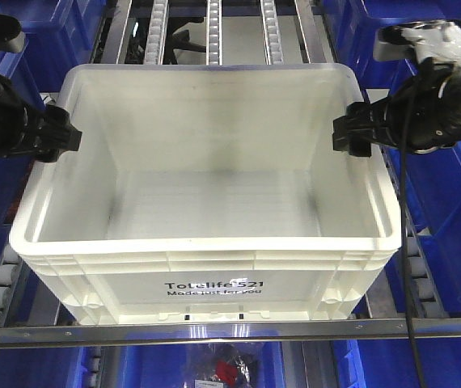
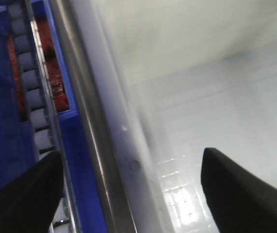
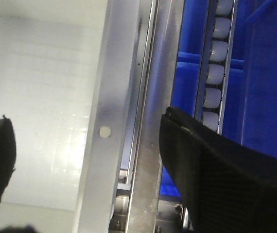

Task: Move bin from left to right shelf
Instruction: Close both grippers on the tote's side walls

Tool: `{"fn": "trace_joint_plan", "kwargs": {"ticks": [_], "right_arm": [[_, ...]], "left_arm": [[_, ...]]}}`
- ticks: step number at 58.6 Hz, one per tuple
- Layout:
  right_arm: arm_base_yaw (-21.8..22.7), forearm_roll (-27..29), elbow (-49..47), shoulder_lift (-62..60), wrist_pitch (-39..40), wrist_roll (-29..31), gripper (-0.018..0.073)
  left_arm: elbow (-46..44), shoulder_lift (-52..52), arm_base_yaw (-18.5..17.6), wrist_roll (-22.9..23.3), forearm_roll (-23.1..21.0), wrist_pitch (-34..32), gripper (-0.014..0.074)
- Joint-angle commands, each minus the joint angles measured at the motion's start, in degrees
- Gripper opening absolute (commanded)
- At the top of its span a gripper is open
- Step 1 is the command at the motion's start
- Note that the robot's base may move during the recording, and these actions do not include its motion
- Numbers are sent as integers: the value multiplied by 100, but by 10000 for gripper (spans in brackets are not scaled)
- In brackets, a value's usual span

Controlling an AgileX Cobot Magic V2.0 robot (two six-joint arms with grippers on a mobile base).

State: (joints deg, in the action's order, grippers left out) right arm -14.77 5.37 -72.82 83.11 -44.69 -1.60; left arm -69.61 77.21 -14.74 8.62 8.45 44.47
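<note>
Two arms flank the bin [image 1: 206, 283], the left gripper [image 1: 70, 139] and right gripper [image 1: 342, 137] straddling its side rims, jaws apart.

"Totelife 521" and "Made just for you" on the bin [image 1: 206, 202]

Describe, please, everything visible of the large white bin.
The large white rectangular plastic bin is empty, upright and open-topped, with a thick rolled rim, ribbed sides and black "Totelife 521" print on its near face. It rests on the metal roller shelf. The left pincer and right pincer, both open, straddle its side rims.
</note>
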Motion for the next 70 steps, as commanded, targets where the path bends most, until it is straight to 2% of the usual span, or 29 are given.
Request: {"fn": "trace_joint_plan", "kwargs": {"ticks": [1,16,27,35,39,43,52,58,70], "right_arm": [[4,-48,-347,-2,112,-13,569],[4,-41,-535,343,73,-66,569],[4,-26,-800,594,-235,-58,566],[4,-38,-886,739,-387,-59,532],[4,-28,-905,805,-477,-59,483],[4,-28,-905,837,-523,-64,409],[4,-45,-905,859,-579,-59,137],[4,-52,-905,854,-584,-59,-10],[4,-137,-905,854,-591,-105,-8]], "left_arm": [[-244,-46,-42,505,323,-245,559],[-244,336,-42,593,326,-243,559],[-244,582,-42,593,325,-270,559],[-244,711,-42,593,320,-217,512],[-244,753,-42,593,320,-132,452],[-244,796,-42,593,326,-41,353],[-244,795,-42,606,326,67,95],[-244,795,-42,606,326,170,-10],[-244,795,-42,600,320,352,-8]]}}
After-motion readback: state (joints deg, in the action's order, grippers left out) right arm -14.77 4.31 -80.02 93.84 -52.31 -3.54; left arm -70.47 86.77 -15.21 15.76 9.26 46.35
